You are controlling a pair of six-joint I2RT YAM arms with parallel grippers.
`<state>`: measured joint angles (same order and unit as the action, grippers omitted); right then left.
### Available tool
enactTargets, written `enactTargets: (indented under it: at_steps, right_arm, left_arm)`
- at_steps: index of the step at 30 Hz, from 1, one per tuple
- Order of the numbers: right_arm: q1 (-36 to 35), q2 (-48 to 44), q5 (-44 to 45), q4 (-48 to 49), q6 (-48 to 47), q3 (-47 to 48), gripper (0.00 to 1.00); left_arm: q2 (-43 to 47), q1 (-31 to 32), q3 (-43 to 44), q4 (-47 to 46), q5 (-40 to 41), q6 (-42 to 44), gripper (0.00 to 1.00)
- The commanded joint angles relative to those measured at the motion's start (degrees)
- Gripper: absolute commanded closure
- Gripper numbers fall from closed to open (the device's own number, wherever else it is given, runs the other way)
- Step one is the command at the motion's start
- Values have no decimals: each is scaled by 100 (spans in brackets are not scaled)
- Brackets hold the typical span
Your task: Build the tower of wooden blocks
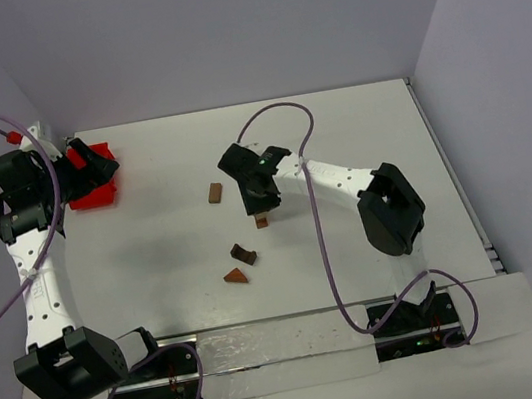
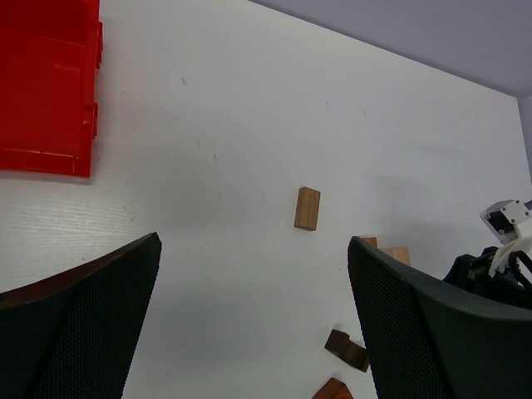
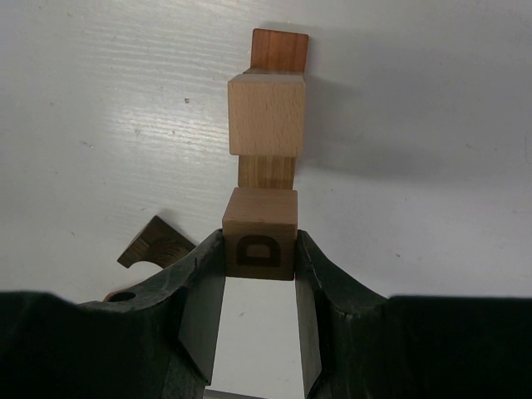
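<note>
White tabletop (image 1: 355, 125) is hosting the left gripper (image 2: 253, 249), gaping wide and empty, well left of the wood block tower (image 3: 266, 112), while the nearer right gripper (image 3: 259, 249) is clamping a lettered cube (image 3: 259, 223) against the tower's near end, in line with it.

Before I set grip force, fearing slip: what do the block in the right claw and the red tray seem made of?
Held block: apparently bare wood, matte tan, dark D mark. Red tray: probably plastic, uniform colour, moulded ridges.
</note>
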<state>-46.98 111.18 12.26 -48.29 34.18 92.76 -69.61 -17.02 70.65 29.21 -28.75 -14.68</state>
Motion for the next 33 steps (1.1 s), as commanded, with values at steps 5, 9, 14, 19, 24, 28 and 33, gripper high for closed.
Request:
enactTargets:
  at_steps: [5, 9, 14, 19, 24, 28, 33]
  right_arm:
    - [61, 94, -105, 22, 100, 276, 100]
    - [83, 132, -145, 30, 97, 287, 100]
    - [93, 190, -151, 66, 42, 313, 99]
    - [128, 236, -171, 66, 9, 341, 98]
    - [137, 264, -155, 82, -26, 375, 95]
    - [145, 273, -145, 92, -80, 385, 96]
    - [145, 247, -146, 103, -110, 381, 96]
  left_arm:
    - [21, -42, 100, -364, -172, -38, 1]
    - [9, -39, 115, -364, -193, -53, 1]
    - [38, -39, 89, -398, -233, -47, 1]
    - [52, -47, 89, -416, -192, -45, 1]
    - [35, -47, 90, -424, -200, -61, 1]
    - [17, -46, 80, -435, -230, -53, 1]
    - [9, -41, 69, -451, -261, -44, 1]
